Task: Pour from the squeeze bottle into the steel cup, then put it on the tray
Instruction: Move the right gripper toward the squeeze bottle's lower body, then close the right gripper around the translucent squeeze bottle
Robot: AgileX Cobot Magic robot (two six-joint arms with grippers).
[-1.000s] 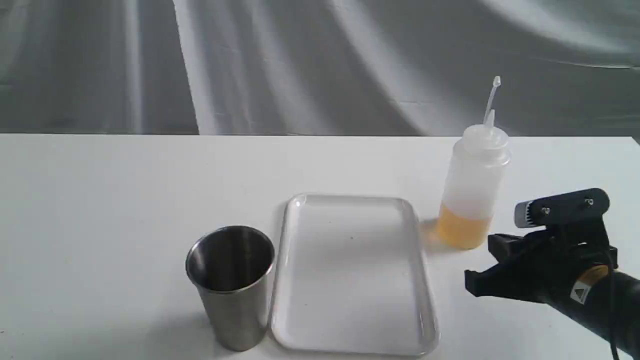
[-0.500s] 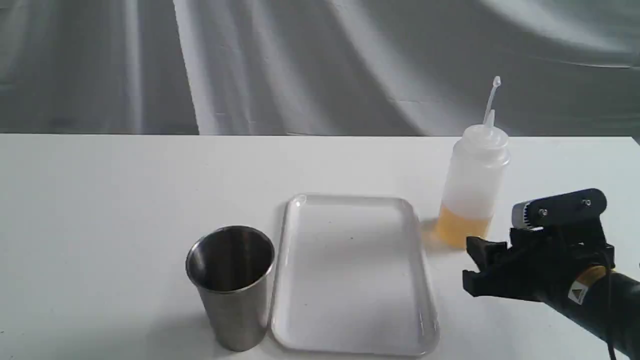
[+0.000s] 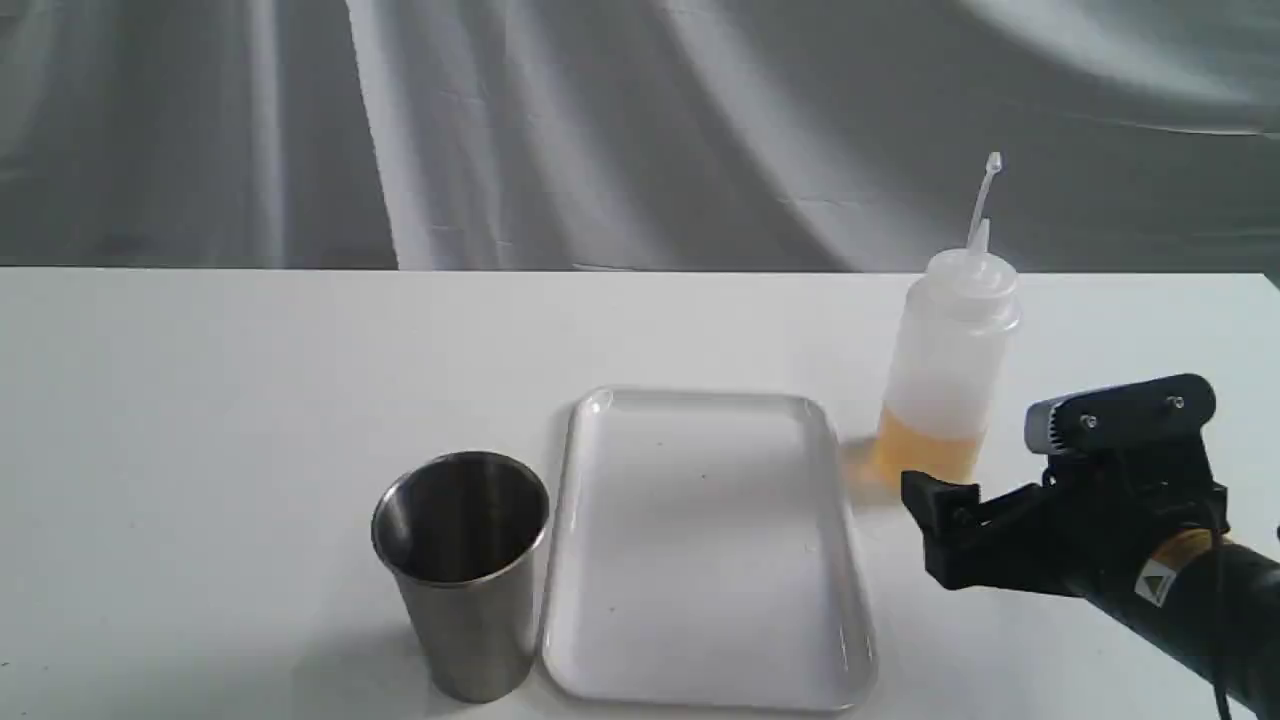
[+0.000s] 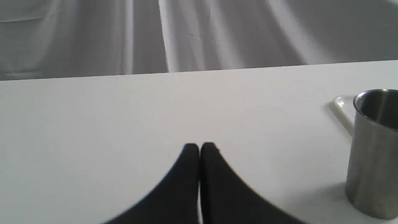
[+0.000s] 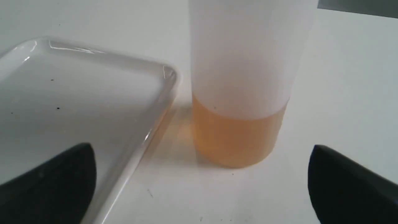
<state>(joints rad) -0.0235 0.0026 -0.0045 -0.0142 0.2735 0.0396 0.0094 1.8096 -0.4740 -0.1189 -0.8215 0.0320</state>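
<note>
While the squeeze bottle (image 3: 948, 370) stands upright on the counter (image 3: 200, 400), my right hand (image 3: 975, 515) sits low just in front of it, fingers spread wide apart, gripping nothing. In the right wrist view the bottle is ahead of and between my two black fingers (image 5: 56, 183), touching neither. One finger is close to the tray's right rim.

Bottle: amber liquid in the bottom part, whitish and cloudy above. Its nozzle points up, with the tip cap (image 3: 992, 160) raised on its tether above it. It stands just beside the far right corner of the tray (image 3: 700, 560), with a small gap of counter between them.

Tray: flat on the counter, middle of the scene, a few tiny dark specks on it.

Steel cup (image 3: 462, 570): upright, mouth up, at the tray's near left corner, right beside the rim. Touching or not, cannot tell. Inside is dark and reflective, so I cannot tell whether anything is in it.

My left hand (image 4: 199, 149): fingers pressed together, holding nothing, well above bare counter. It shows only in its own wrist view, with the cup off to one side and well apart from it. Grey draped cloth (image 3: 600, 130) hangs behind the counter.
</note>
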